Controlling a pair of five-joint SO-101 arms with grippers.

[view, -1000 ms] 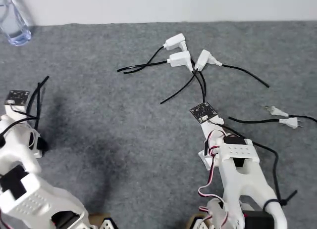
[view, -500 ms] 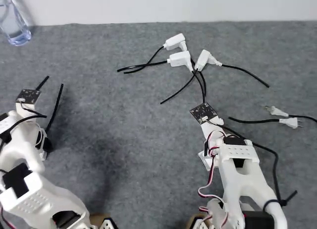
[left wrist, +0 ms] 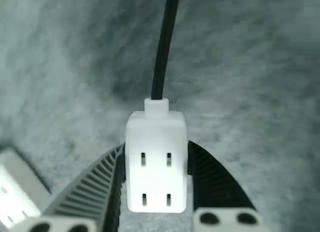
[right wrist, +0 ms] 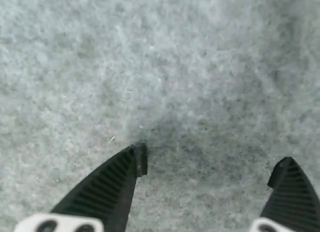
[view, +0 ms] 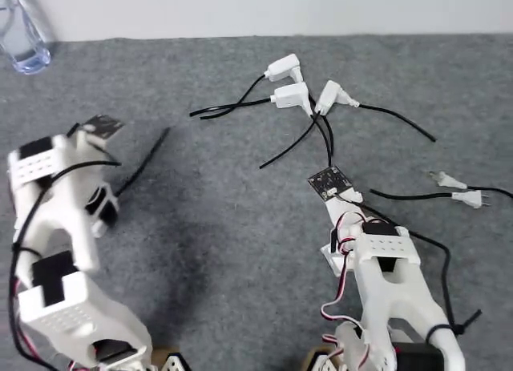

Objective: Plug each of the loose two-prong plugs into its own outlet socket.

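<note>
Socket (left wrist: 156, 164) w/ black cord (left wrist: 165, 41) clamped in left gripper (left wrist: 156, 148), well left of socket trio (view: 290, 97); right gripper (right wrist: 212, 162) jaws apart, nearside of trio

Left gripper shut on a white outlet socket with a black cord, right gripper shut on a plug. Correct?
No. The right gripper is open and empty over carpet, per the right wrist view. The left gripper is shut on the white outlet socket with its black cord.
</note>
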